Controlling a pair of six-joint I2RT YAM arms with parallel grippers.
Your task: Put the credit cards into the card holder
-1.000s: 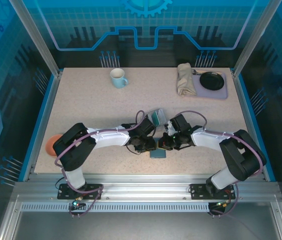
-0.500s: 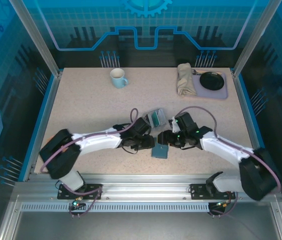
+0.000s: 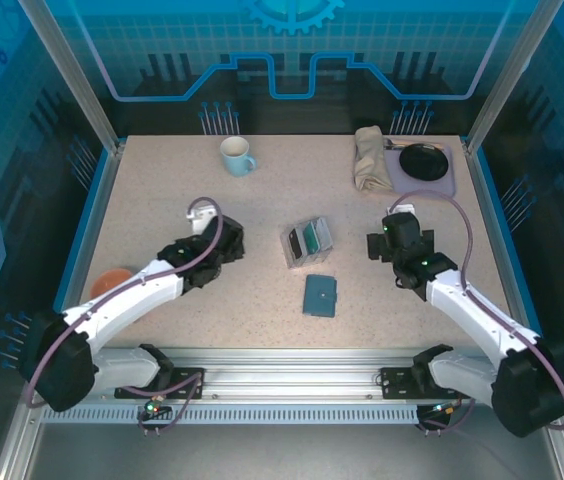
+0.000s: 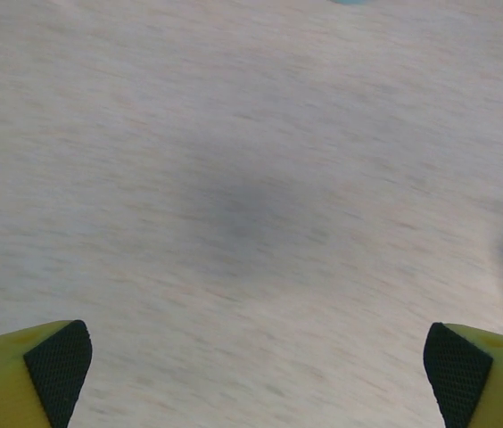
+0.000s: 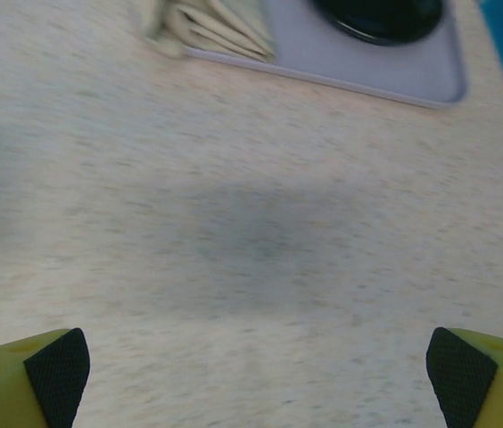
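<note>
The card holder (image 3: 319, 296), a small blue-teal wallet, lies folded shut on the table near the front, between the two arms. Behind it stands a pale grey tiered rack (image 3: 306, 242) with a teal credit card (image 3: 313, 236) upright in it; other cards I cannot make out. My left gripper (image 3: 224, 236) is well left of the rack, my right gripper (image 3: 394, 232) well right of it. In the wrist views the left gripper (image 4: 251, 374) and the right gripper (image 5: 251, 374) stand wide open over bare tabletop, nothing between the pads.
A pale blue mug (image 3: 236, 156) stands at the back left. At the back right a lilac tray (image 3: 444, 184) carries a black dish (image 3: 423, 159), with a folded beige cloth (image 3: 369, 158) beside it. An orange object (image 3: 112, 283) lies by the left edge.
Both grippers were together at the card holder, then opened and drew apart: the left arm swung left, the right arm right. The card holder now lies alone, slightly shifted.
</note>
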